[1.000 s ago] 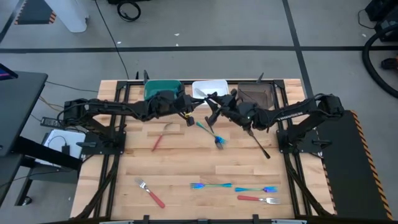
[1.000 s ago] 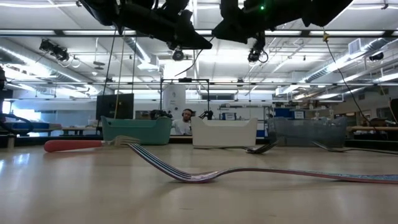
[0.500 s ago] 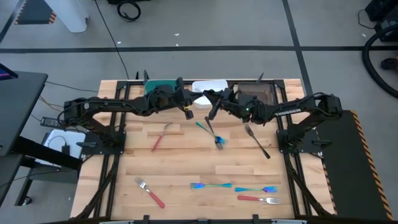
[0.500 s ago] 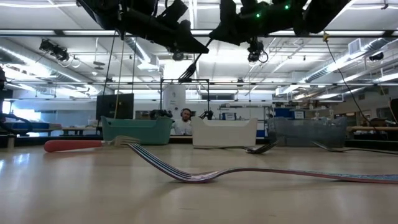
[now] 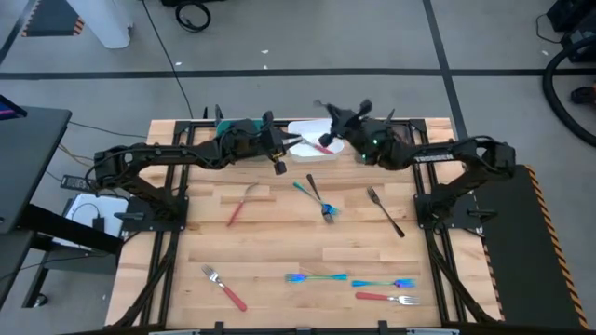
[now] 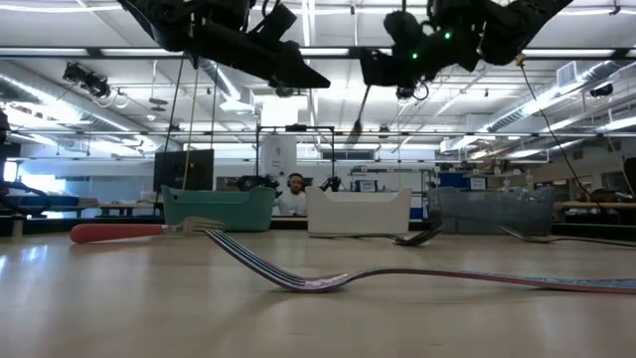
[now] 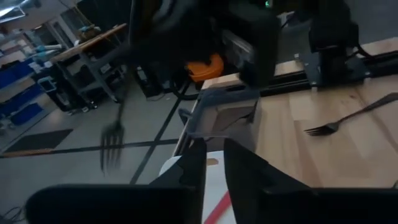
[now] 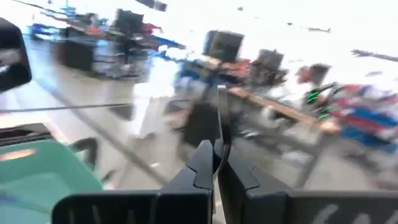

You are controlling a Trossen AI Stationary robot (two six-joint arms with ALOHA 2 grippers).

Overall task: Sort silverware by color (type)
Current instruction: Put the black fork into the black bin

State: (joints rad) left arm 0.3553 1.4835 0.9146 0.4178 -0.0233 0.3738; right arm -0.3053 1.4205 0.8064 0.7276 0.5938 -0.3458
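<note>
My right hand (image 8: 216, 149) is clamped on one dark fork (image 7: 112, 140). My left hand (image 7: 214, 149) stands slightly parted, empty. On the table (image 5: 279, 242): three red forks (image 5: 240, 203), three teal forks (image 5: 315, 276), two dark forks (image 5: 384, 209).

both arms (image 5: 279, 154) crowd the white bin (image 5: 307, 133), mid-table forks (image 5: 317, 197) unblocked

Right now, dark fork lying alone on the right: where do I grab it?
Mid-handle of the dark fork, from straight above, jaws across the shaft. It lies flat and diagonal on the table, with nothing touching it.
</note>
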